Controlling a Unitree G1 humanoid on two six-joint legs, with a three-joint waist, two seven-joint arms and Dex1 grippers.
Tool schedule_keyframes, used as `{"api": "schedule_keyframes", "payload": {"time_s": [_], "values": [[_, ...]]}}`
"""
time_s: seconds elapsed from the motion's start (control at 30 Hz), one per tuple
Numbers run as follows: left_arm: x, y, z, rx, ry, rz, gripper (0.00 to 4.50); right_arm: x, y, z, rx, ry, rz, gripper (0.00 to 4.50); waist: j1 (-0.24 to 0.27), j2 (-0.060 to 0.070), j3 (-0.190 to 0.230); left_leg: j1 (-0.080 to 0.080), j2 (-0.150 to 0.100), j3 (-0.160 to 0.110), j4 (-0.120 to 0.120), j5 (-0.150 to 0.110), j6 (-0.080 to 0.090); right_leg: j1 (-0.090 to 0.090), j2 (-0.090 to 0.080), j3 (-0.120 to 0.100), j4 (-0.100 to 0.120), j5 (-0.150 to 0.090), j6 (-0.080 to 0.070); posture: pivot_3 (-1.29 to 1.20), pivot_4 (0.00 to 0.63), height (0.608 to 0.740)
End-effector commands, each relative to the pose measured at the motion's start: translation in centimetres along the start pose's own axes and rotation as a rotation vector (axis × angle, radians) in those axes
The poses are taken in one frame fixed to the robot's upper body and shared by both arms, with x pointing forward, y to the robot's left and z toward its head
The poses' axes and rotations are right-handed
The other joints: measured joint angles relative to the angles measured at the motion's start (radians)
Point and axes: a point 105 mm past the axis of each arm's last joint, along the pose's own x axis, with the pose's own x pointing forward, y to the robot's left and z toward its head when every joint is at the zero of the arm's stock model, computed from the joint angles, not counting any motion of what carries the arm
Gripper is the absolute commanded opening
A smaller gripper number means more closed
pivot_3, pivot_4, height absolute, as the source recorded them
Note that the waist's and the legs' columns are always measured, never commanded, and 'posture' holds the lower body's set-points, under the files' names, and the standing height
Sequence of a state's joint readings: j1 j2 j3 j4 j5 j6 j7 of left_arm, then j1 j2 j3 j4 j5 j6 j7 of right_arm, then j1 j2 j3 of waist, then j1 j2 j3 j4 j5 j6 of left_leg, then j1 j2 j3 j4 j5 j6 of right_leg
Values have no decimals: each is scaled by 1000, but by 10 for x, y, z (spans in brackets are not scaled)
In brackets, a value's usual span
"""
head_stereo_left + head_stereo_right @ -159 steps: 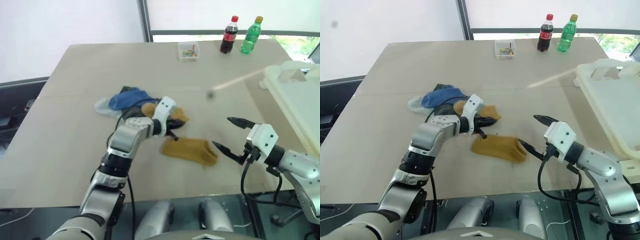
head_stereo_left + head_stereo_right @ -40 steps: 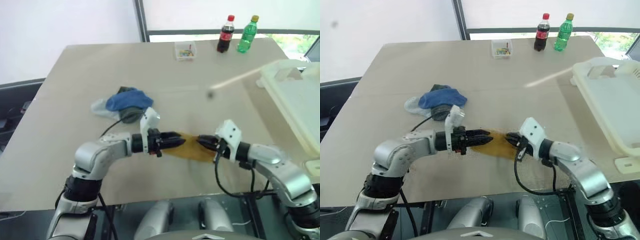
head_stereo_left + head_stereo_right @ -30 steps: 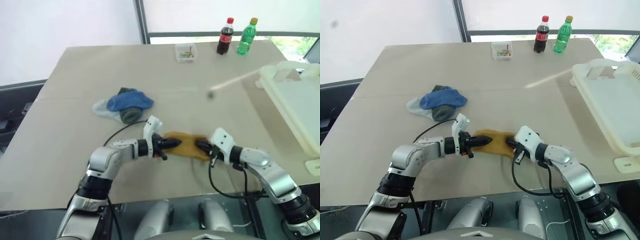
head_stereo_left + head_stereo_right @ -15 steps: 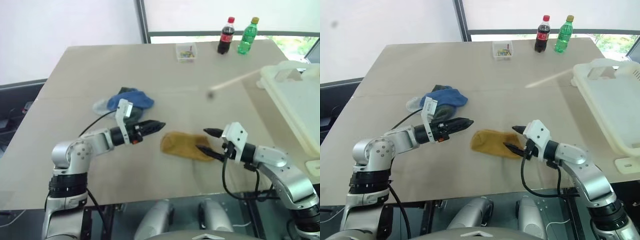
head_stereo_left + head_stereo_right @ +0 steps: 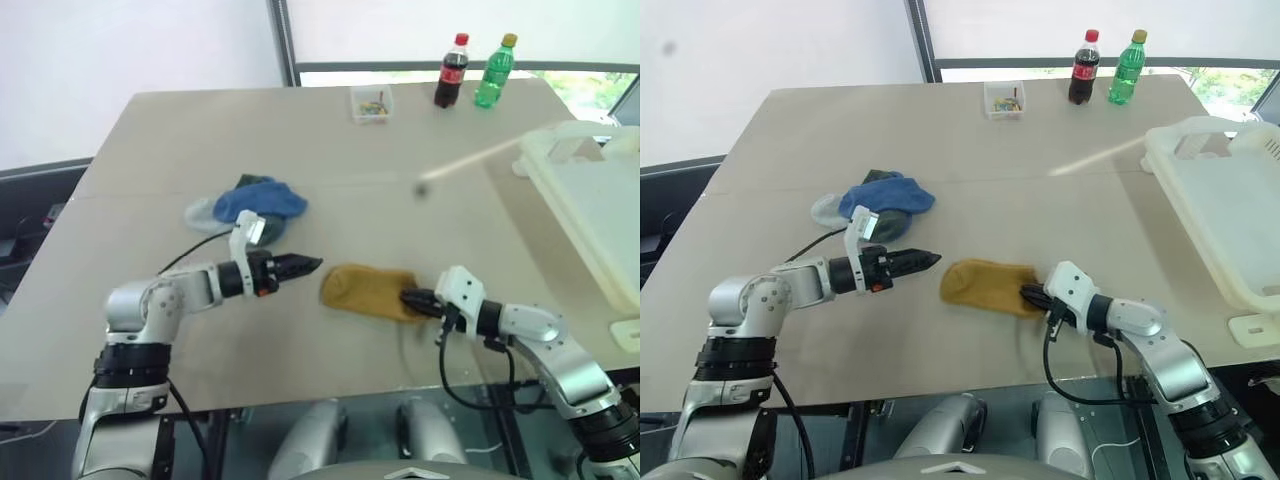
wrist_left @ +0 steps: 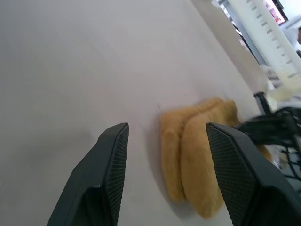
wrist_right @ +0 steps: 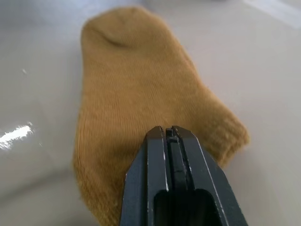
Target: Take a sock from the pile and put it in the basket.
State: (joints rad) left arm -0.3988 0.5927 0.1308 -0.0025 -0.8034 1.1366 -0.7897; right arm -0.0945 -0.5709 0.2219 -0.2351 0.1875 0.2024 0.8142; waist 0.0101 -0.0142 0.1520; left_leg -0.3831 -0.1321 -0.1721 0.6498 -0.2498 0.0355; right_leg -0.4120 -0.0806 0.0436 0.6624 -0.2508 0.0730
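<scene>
A mustard yellow sock (image 5: pixel 365 290) lies flat on the table, apart from the pile (image 5: pixel 250 203) of blue, grey and pale socks further back on the left. My right gripper (image 5: pixel 410 297) is shut, its tips pinching the sock's cuff end (image 7: pixel 207 117). Just left of the sock's toe, my left gripper (image 5: pixel 308 265) is open and points at it with nothing between its fingers (image 6: pixel 115 160). The cream-white basket (image 5: pixel 590 200) stands at the table's right edge.
A small clear box (image 5: pixel 376 102) with colourful bits, a cola bottle (image 5: pixel 448 72) and a green bottle (image 5: pixel 496 72) stand at the far edge. A black cable trails from the left arm across the table beside the pile. The table's front edge runs just below both arms.
A second ago both grippers were shut on the mustard sock. The left one let go and drew back to the left. The right one opened, then shut again on the cuff end.
</scene>
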Motion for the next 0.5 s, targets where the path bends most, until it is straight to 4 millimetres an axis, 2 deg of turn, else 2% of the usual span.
{"api": "schedule_keyframes", "payload": {"time_s": [0.03,0.13,0.2,0.3,0.37,0.5], "values": [[2,-2,-1,-69,29,-17,2753,2,2,-3,-29,6,18,129,1,0,0,0,0,0,0,0,0,0,0,0,0,0,0,0,150,740],[14,3,-18,-58,109,10,2753,3,2,-4,-25,3,21,129,1,0,0,1,0,0,0,0,0,0,0,0,0,0,0,0,150,740],[20,-8,-24,-98,138,-69,2753,5,1,-5,-18,-4,19,129,2,0,-1,1,0,0,0,0,0,1,0,0,0,0,0,0,150,740],[25,-21,-20,-149,138,-171,2753,6,0,-5,-19,-6,16,129,2,0,-1,1,0,0,0,0,0,1,0,0,0,0,0,0,150,740],[32,-26,-14,-86,116,-199,2753,6,-1,-7,-30,8,19,129,1,0,-1,1,0,0,0,0,0,1,1,0,0,0,0,0,150,740],[40,-48,-9,-73,140,-322,2753,4,-3,-7,-44,16,10,129,1,0,-1,1,0,0,0,0,0,0,0,0,0,0,0,0,150,740]]}}
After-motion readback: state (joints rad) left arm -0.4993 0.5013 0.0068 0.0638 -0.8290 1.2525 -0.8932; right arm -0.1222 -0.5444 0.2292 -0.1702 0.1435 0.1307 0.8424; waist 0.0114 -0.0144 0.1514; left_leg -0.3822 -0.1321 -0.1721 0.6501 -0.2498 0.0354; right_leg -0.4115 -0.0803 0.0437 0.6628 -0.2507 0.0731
